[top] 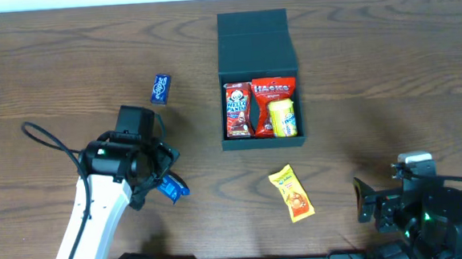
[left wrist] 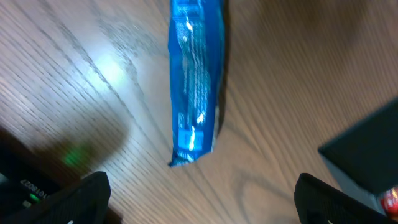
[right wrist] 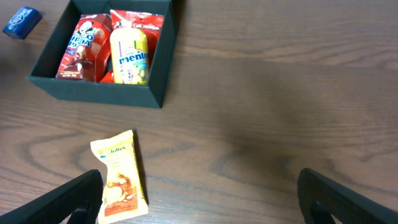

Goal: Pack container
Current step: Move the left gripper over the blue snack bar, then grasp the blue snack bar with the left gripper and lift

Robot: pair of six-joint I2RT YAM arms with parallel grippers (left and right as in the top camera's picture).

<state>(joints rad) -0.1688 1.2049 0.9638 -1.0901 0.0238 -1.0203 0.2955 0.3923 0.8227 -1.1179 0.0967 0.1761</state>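
The container (top: 264, 139) is a dark teal-black square box at table centre with its flap lid (top: 254, 40) open toward the back. It holds a red Hello Panda packet (top: 237, 110), a red packet (top: 273, 91) and a yellow Mentos pack (top: 283, 117). My left gripper (top: 160, 180) is open and empty, and a blue packet (top: 173, 188) lies just ahead of its fingers (left wrist: 202, 202) in the left wrist view (left wrist: 196, 81). My right gripper (top: 364, 200) is open and empty. A yellow packet (right wrist: 121, 177) lies by its left finger (right wrist: 202, 199).
A small dark blue packet (top: 160, 89) lies left of the container and shows in the right wrist view (right wrist: 22, 20). A corner of the container (left wrist: 367, 155) shows at the right of the left wrist view. The yellow packet (top: 291, 192) lies in front of the container.
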